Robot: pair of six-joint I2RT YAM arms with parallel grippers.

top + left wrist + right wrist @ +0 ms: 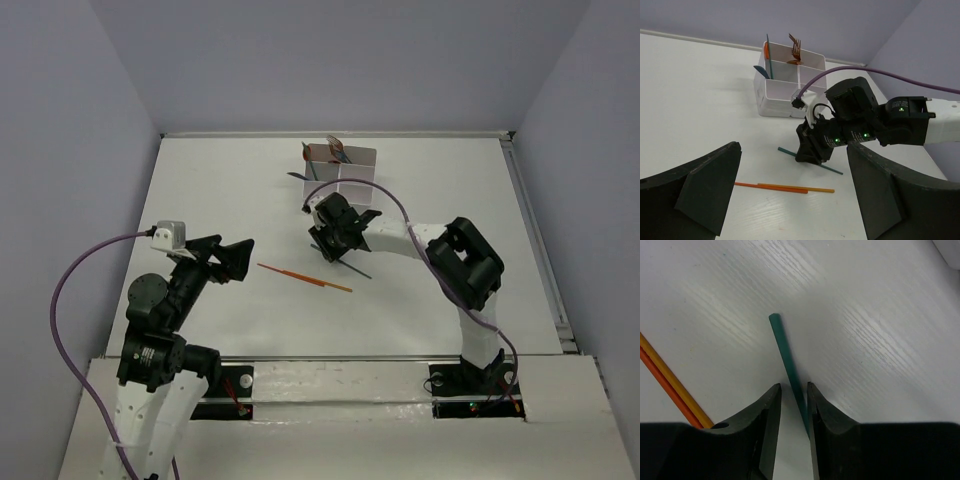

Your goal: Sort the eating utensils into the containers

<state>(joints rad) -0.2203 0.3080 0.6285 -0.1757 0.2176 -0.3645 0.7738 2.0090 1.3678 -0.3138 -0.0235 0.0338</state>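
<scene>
The white four-compartment box (352,187) stands at the back of the table; a brown fork (796,46) and teal and orange pieces stand upright in its far compartments. A teal stick (782,347) lies flat on the table. My right gripper (794,390) is lowered over it, open by a narrow gap, with the stick between the fingers and against the right one. From the top, the right gripper (335,243) covers the stick's middle. An orange and a yellow stick lie side by side nearer me. My left gripper (232,258) hangs wide open left of them, holding nothing.
A purple cable (352,186) loops from the right wrist over the box's near side. Another purple cable (75,280) arcs off the left arm. The table's raised edges (525,210) run along the right and back, under grey walls.
</scene>
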